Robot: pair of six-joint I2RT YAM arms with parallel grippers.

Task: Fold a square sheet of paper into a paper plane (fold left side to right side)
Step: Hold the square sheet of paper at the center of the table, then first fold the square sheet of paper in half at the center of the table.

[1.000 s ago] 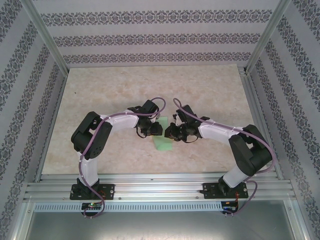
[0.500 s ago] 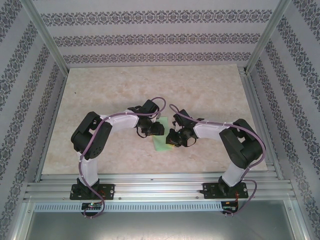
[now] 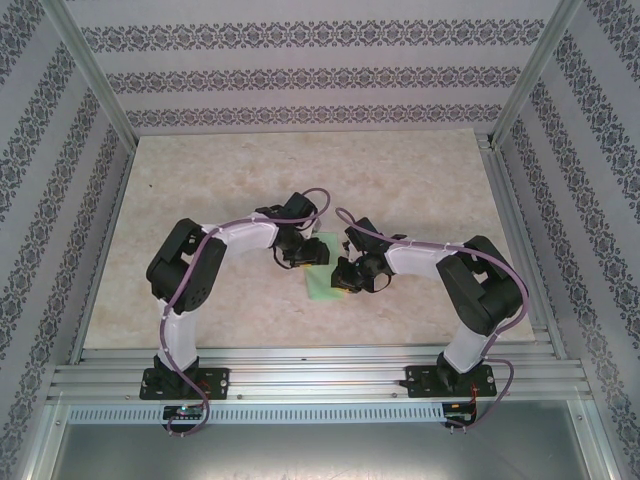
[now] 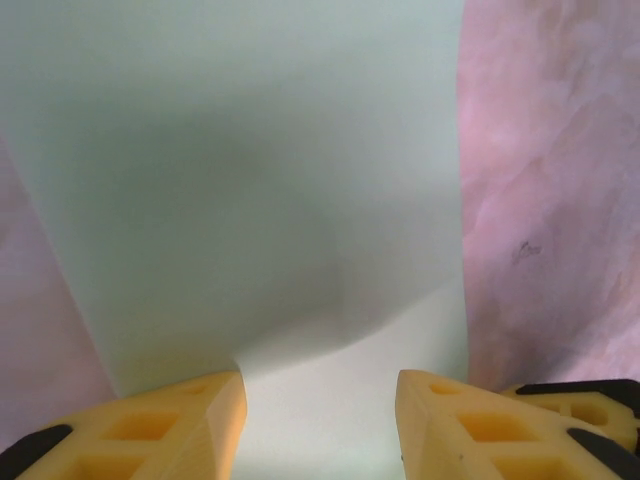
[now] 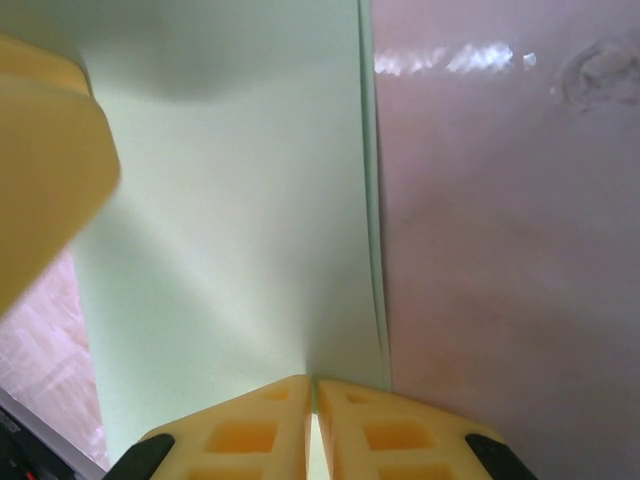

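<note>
Left claw (image 3: 303, 255) in the top view sits low over the far left part of the light green paper sheet (image 3: 319, 290). We can't read its jaws from up here. Right claw (image 3: 345, 278) is just right of it, on the sheet's right side and a bit nearer. The two claws are close but apart. The sheet lies flat on the beige marbled table top (image 3: 220, 180), about mid-table left to right and somewhat toward the near edge. Much of it is hidden by the two wrists.

Left wrist view: left claw (image 4: 320, 425) is released, and its yellow fingers (image 4: 180, 425) stand wide apart at the bottom of the frame. We see sheet (image 4: 250, 170) between and beyond them. A soft grey shadow crosses the paper, and a paler curved patch lies close to the fingertips. Nothing is gripped. A table strip (image 4: 550, 200), looking pinkish, runs down the right side, with a thinner strip on the left.

Right wrist view: right claw (image 5: 313, 425) is clenched, its yellow fingers (image 5: 400, 430) pressed nearly together with only a sliver between them. The tips meet the sheet (image 5: 230, 220) near its right edge. We cannot tell whether paper is nipped between them or only pressed. That right edge shows doubled layers, a thin second line beside the first. Table (image 5: 500, 250) lies to the right of it. A blurred yellow finger (image 5: 40, 170) juts in at the left edge over the paper.
</note>
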